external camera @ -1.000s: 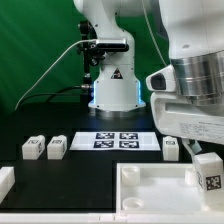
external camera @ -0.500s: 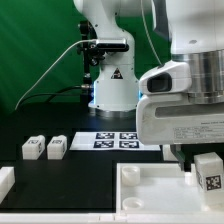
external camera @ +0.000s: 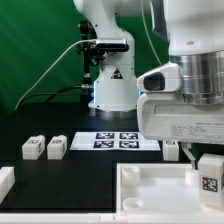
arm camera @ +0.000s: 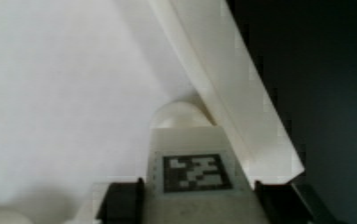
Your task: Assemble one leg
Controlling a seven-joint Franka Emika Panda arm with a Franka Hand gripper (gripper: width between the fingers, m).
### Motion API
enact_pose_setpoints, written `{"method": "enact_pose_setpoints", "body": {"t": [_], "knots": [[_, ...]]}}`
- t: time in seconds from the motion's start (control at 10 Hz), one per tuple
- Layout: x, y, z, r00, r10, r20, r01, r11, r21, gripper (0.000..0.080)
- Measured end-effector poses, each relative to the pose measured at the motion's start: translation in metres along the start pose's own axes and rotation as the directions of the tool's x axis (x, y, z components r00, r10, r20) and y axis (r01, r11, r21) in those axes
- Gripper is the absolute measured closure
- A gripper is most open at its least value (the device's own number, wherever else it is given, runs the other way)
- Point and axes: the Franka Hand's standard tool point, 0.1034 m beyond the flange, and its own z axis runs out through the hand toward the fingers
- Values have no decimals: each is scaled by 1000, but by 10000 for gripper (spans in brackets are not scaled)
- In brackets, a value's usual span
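Wrist view: the gripper [arm camera: 196, 200] is clamped on the leg [arm camera: 194, 165], one finger against each side and the tag facing the camera. The leg is over the white panel [arm camera: 59, 90], beside its raised rim [arm camera: 228, 90]. Just beyond the panel lie another leg [external camera: 171, 149] and the marker board [external camera: 120, 139].

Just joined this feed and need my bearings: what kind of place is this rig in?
Most likely a robotics lab bench: a black table before a green backdrop, a fixed marker board, and a loose white leg with a square tag.
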Motion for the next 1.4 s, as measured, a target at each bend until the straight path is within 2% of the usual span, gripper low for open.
{"method": "enact_pose_setpoints", "body": {"t": [0.2,0.4,0.5,0.6,0.8,0.9,1.0,1.1,1.2,1.4], "knots": [[1,-4,-1,931,364,19,-364,931,-4,505],[2,-8,2,715,698,46,-698,716,-3,504],[3,-8,2,656,752,67,-753,658,-2,505],[2,-9,2,632,772,66,-774,633,-4,504],[1,-8,3,675,735,66,-736,677,-2,504],[0,-8,3,721,690,64,-691,723,0,405],[-3,-6,6,815,576,64,-577,817,2,269],[-3,-5,5,923,382,52,-383,924,7,269],[-4,-5,4,967,251,46,-252,968,11,175],[-3,-3,5,994,104,44,-105,994,13,157]]}}
